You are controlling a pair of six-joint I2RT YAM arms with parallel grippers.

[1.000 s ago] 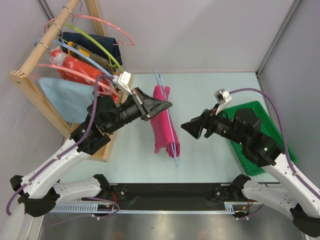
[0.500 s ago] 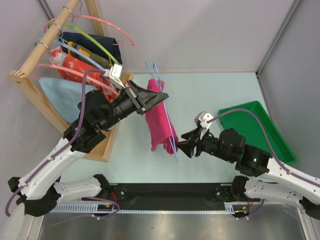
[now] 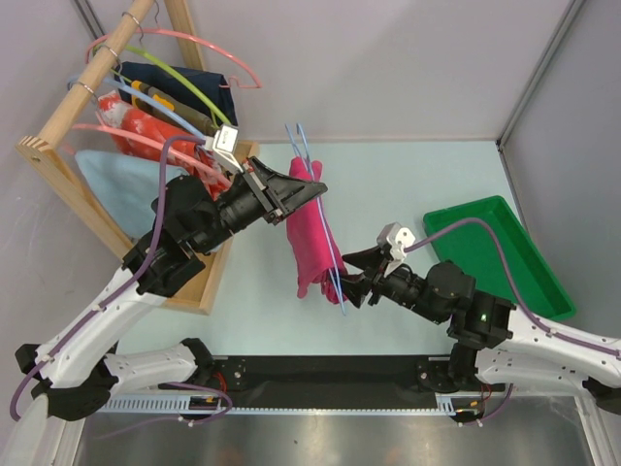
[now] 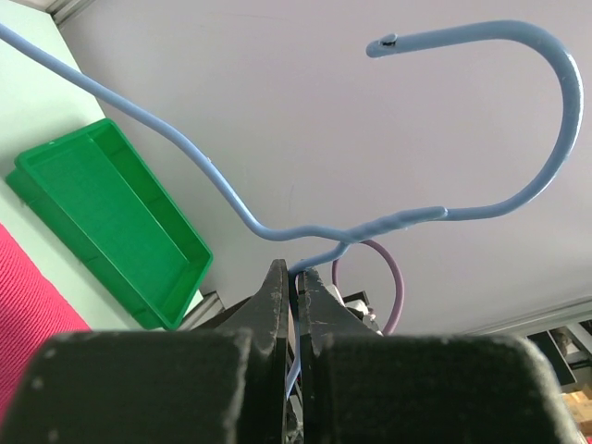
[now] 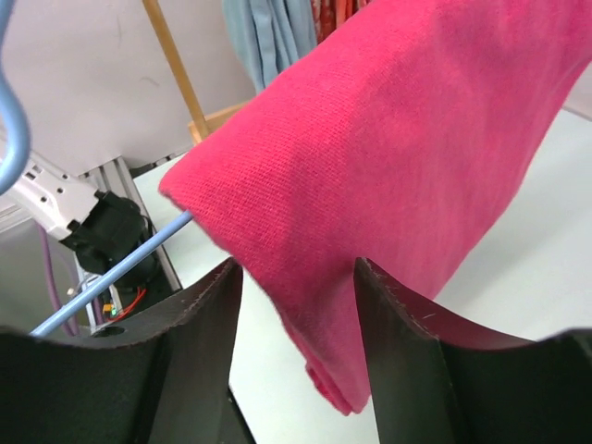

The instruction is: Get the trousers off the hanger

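Bare table [image 3: 408, 184] lies open between trousers [image 3: 309, 228] and green tray [image 3: 514, 254]; the clothes rack [image 3: 68, 186] blocks the left.

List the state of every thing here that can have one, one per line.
hanger, lifted off the table, pinched at its neck by the left gripper
trousers, draped over the hanger, not yet off it
left gripper, shut on the hanger
right gripper, fingers either side of the trousers' lower end; grip unclear
green tray, flat on the table, nothing in it
clothes rack, hung with other hangers and clothes
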